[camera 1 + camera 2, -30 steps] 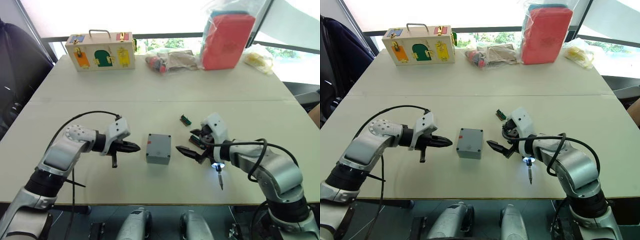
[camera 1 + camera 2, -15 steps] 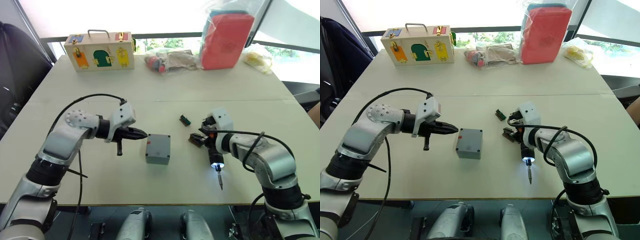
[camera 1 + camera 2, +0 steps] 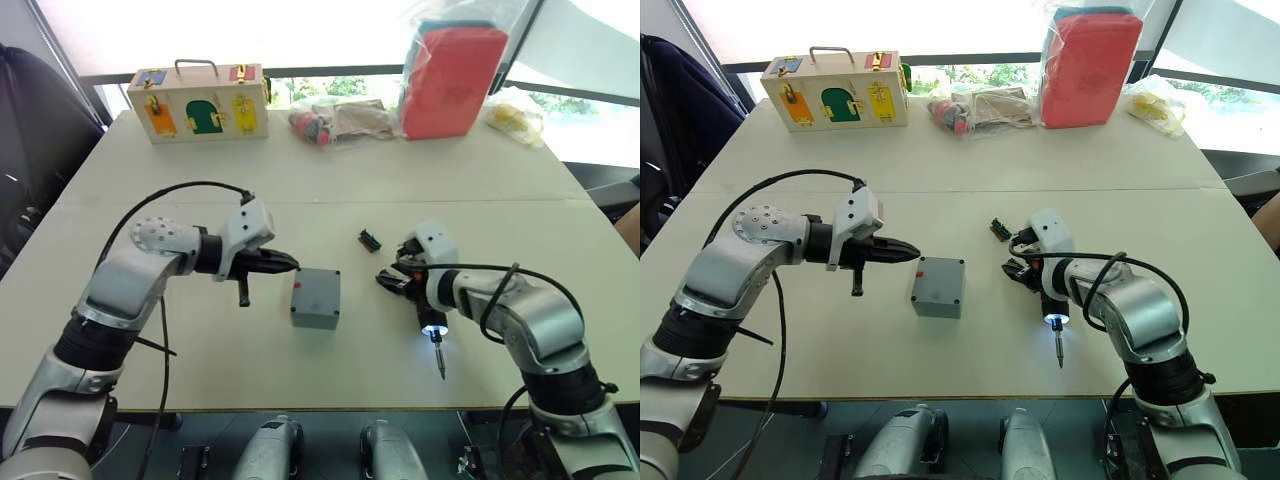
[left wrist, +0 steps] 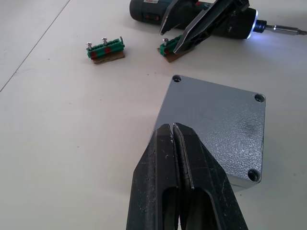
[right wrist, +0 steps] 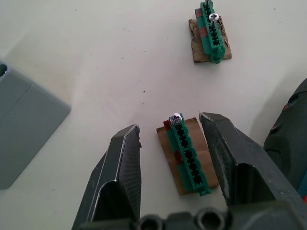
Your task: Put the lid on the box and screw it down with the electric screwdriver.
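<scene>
Box (image 3: 316, 297) with lid (image 4: 216, 120) on sits mid-table; your left gripper (image 3: 288, 264), pressed together, hovers at its 10 o'clock. Right gripper (image 5: 170, 143) straddles a green screw strip (image 5: 188, 156), spread, beside the electric screwdriver (image 3: 433, 325).

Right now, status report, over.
Left end effector shut at lidded box. Right end effector open astride green screw strip. Electric screwdriver lying lit.

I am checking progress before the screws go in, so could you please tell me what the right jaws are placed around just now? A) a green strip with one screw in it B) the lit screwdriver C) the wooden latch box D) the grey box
A: the right gripper stands open with its jaws on either side of a green strip holding one screw, while the screwdriver lies beside it on the table.
</scene>
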